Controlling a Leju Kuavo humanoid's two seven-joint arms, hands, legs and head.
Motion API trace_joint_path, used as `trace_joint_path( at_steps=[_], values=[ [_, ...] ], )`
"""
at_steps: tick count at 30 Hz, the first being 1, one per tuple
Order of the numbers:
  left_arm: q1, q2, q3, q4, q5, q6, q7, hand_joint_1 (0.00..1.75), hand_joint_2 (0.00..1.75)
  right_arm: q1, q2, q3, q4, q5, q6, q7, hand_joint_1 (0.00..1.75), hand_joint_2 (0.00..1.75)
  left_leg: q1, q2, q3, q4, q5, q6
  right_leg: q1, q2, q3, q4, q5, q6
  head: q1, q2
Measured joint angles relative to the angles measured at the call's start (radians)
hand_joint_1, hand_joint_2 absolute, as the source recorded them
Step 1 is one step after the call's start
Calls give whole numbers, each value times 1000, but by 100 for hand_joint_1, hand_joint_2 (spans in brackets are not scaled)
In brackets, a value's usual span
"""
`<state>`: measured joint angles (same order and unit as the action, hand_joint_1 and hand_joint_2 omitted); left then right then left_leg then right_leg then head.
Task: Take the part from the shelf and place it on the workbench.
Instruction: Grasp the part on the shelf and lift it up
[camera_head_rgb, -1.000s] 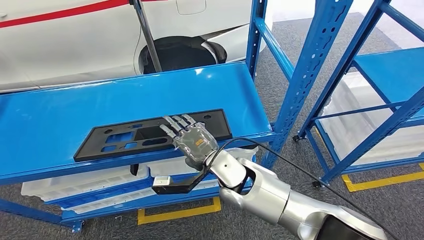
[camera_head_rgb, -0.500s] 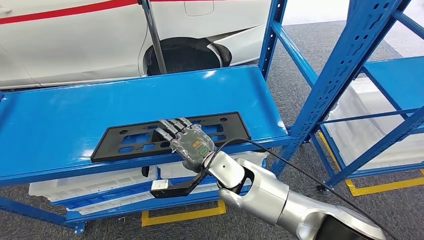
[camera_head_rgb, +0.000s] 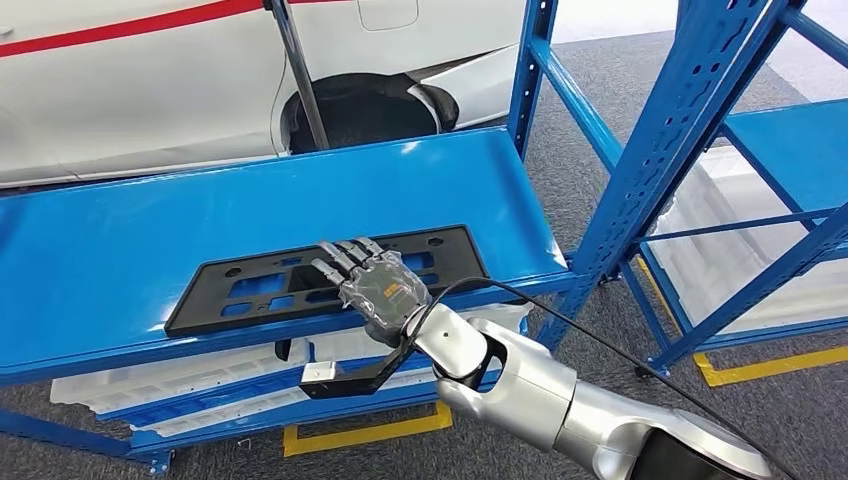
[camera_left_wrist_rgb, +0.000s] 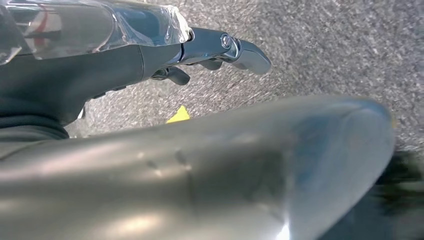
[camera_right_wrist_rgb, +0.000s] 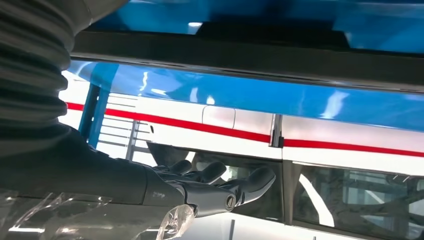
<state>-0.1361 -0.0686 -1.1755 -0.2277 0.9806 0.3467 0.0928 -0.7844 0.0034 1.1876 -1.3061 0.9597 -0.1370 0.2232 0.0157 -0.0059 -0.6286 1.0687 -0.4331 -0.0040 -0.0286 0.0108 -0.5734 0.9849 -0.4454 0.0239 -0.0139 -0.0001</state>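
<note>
Here, the part (camera_head_rgb: 320, 280), a flat black rectangular plate with several cut-outs and small holes, is seen lying flat on the blue shelf (camera_head_rgb: 130, 240), along its front edge and towards its right half. The right hand (camera_head_rgb: 375, 285) is held above the part's middle from the front, palm down, with its fingers (camera_head_rgb: 340, 255) stretched forward and slightly apart over the black surface; the part is not gripped. In the right wrist view the same hand (camera_right_wrist_rgb: 210, 187) is shown with its fingers (camera_right_wrist_rgb: 250, 182) extended and only gently curved, with nothing visibly clasped between them. The silver right arm (camera_head_rgb: 540, 395) is seen reaching in from the lower right, with a black cable (camera_head_rgb: 600, 345) looped above it. White plastic crates (camera_head_rgb: 180, 375) are stored on the level beneath the shelf, and yellow floor tape (camera_head_rgb: 360, 432) is laid on the grey carpet (camera_head_rgb: 600, 75) below. A white car body (camera_head_rgb: 150, 90) with a red stripe and a dark wheel arch is placed behind the shelf. A second blue rack (camera_head_rgb: 760, 140) holding another white crate stands to the right. In the left wrist view the left hand (camera_left_wrist_rgb: 165, 50) is seen above the carpet, its fingers (camera_left_wrist_rgb: 245, 50) loosely extended and holding nothing.
</note>
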Motion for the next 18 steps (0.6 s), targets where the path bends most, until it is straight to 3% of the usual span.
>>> trace_joint_path(
  at_steps=[2,6,8,10,11,12,13,16,18],
  values=[
    [-2,0,0,0,0,-3,-3,0,0,-1,0,0,0,-11,9,0,0,175,-5,-1,43,-92,27,5,1,1,2,-1,-3,10,0,0],
    [2,-1,0,0,0,-6,-8,0,0,0,-2,0,0,-28,27,0,0,175,-10,-3,49,-105,25,33,0,-1,-2,10,-15,28,0,0],
    [1,-1,0,0,0,-9,-9,0,0,0,-4,0,0,-34,33,0,0,175,-9,-2,52,-109,27,47,1,-4,-39,94,-65,30,1,0],
    [2,-1,0,0,0,-11,-9,0,0,2,-6,0,0,-38,37,0,0,175,-13,-2,53,-109,26,55,6,-5,-107,235,-126,28,1,0],
    [3,-1,0,0,0,-11,-9,0,0,4,-8,0,0,-40,38,0,0,175,-15,-2,54,-109,26,56,7,-5,-133,283,-137,26,1,0],
    [4,-1,0,0,0,-11,-9,0,0,6,-10,0,0,-40,40,0,0,175,-18,-2,55,-108,25,58,8,-5,-142,297,-130,24,1,0],
    [5,-1,0,0,0,-11,-9,0,0,7,-12,0,0,-41,41,1,0,175,-19,-4,56,-108,25,58,9,-5,-130,268,-104,22,1,0],
    [4,-1,0,0,1,-12,-8,0,0,7,-14,0,0,-47,43,3,0,175,-23,-6,60,-104,21,53,10,-5,-36,66,-11,12,1,0],
    [4,-1,0,0,2,-13,-3,0,0,7,-14,0,0,-51,46,5,0,175,-26,-6,57,-101,18,46,13,-3,-10,9,2,8,0,0]
  ],
)
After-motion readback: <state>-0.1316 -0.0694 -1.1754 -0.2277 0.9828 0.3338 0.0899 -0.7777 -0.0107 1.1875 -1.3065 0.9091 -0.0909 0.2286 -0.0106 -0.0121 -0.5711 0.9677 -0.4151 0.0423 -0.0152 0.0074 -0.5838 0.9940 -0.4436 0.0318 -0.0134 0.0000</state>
